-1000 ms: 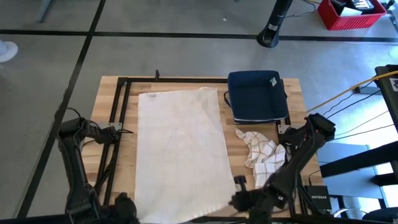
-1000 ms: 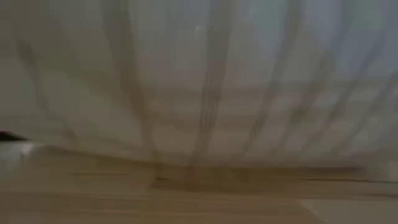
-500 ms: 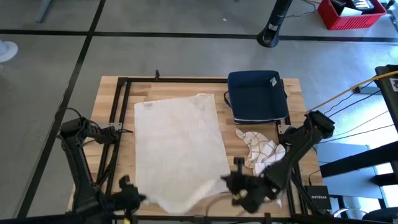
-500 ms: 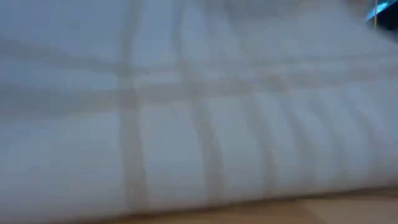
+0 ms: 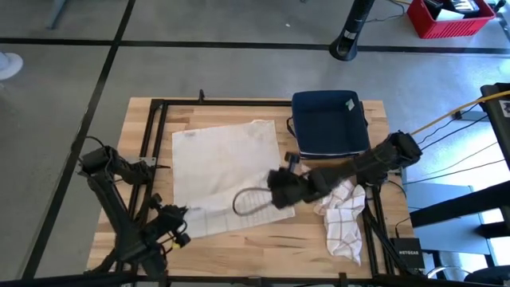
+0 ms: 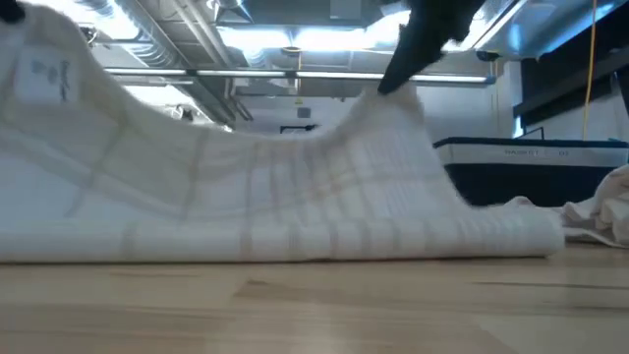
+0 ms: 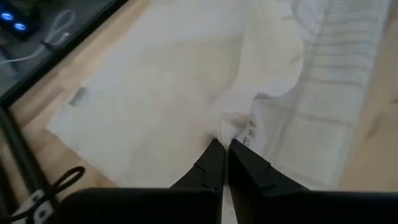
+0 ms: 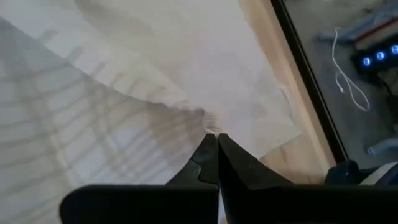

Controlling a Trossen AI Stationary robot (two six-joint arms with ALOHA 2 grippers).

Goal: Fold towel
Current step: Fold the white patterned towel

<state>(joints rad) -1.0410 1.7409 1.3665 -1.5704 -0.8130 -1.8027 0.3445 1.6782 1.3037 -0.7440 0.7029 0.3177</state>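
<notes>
White towel (image 5: 227, 171) lies on the table (image 5: 263, 247), far half flat, near edge lifted by both arms. Right gripper (image 5: 280, 190) over table centre, jaws clamped on 1 near corner, cloth raised into a hump in the low view (image 6: 295, 206). Left gripper (image 5: 177, 223) near the left front, jaws clamped on the other near corner, about as high above the table. Towel's far edge sits just inside the black frame (image 5: 155, 108). Bare wood is open along the whole front strip. Dark blue tray (image 5: 329, 123) at far right, close to towel's right edge. Crumpled checked cloth (image 5: 341, 215) at right front, under the right arm, just beside the towel
</notes>
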